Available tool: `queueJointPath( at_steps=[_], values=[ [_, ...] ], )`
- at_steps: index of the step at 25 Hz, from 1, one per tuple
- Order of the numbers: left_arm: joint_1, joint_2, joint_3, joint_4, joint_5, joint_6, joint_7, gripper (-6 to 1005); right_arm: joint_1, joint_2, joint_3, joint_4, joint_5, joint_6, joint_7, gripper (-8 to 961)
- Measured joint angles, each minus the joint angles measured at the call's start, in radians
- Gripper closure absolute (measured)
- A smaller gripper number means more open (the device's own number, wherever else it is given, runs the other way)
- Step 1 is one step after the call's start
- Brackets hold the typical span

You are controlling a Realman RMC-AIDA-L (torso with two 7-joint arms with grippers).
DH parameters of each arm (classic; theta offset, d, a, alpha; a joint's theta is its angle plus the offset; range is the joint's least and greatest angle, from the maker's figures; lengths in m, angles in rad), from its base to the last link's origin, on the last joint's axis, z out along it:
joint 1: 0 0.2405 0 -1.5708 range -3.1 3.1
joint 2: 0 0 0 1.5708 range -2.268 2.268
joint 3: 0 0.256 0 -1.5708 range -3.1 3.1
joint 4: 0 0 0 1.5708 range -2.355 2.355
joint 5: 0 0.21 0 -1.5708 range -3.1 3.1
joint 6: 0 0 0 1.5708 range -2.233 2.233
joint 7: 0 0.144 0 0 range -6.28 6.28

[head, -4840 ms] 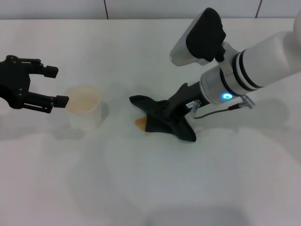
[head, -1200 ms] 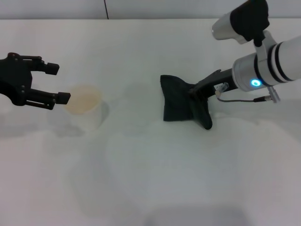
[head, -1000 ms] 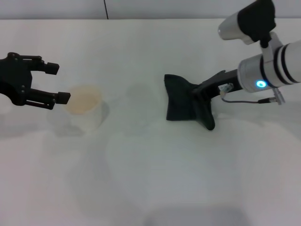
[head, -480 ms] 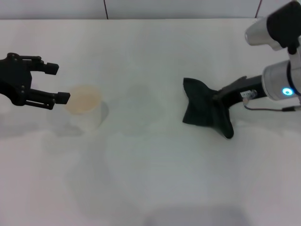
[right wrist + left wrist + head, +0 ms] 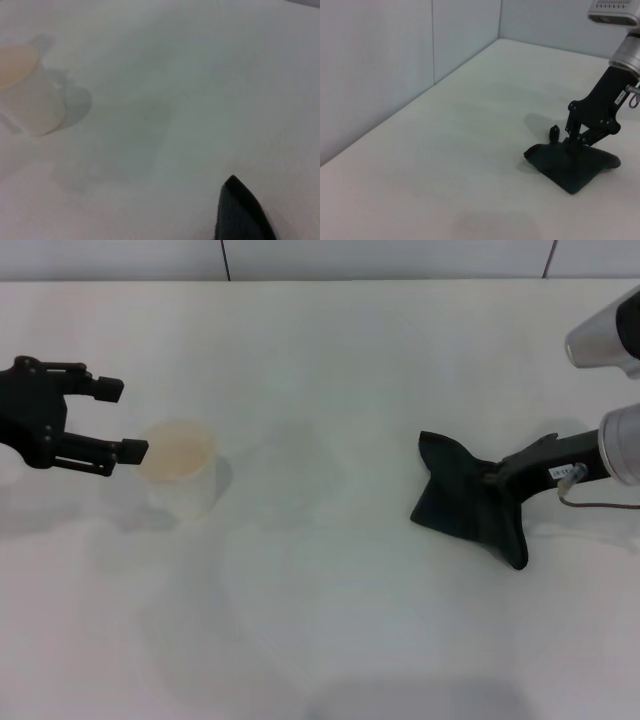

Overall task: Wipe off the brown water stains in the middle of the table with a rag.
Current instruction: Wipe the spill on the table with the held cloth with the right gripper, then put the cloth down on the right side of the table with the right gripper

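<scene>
Pinching the rag (image 5: 468, 506) at three o'clock on the worktop (image 5: 320, 620), the right pincer (image 5: 497, 480) is closed. Soft and limp, it handles best bunched mid-cloth. The left pincer (image 5: 112, 420) gapes empty at nine o'clock.

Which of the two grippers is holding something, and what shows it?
The right gripper: it is shut on the rag, pressing it on the table. The left gripper hangs open beside the cup, holding nothing.

On your table (image 5: 320, 620), the rag (image 5: 468, 502) lies flat toward the right side, well apart from the cup (image 5: 182, 480), which stands upright on the left. Your right gripper (image 5: 497, 480) sits on the rag's right part, its arm reaching in from the right edge. Your left gripper (image 5: 112, 420) hangs at the far left, just beside the cup's left rim.
</scene>
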Motion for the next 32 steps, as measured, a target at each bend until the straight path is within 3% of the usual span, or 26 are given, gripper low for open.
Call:
queueJointPath(
  at_steps=[8, 20, 30, 32],
  values=[
    [0.005, 0.0, 0.0, 0.0, 0.0, 0.0, 0.001, 113, 0.009, 0.0, 0.021, -0.003, 0.0, -0.05, -0.022, 788],
    [0.007, 0.0, -0.001, 0.001, 0.0, 0.0, 0.001, 113, -0.038, 0.002, 0.07, -0.087, 0.079, -0.077, -0.142, 556],
    [0.028, -0.002, -0.001, 0.016, -0.074, 0.027, 0.013, 113, -0.072, 0.002, 0.182, 0.004, 0.29, -0.198, -0.439, 119],
    [0.049, -0.008, 0.002, 0.042, -0.106, 0.046, 0.015, 113, -0.073, 0.002, 0.189, 0.029, 0.325, -0.214, -0.492, 111]
  ],
)
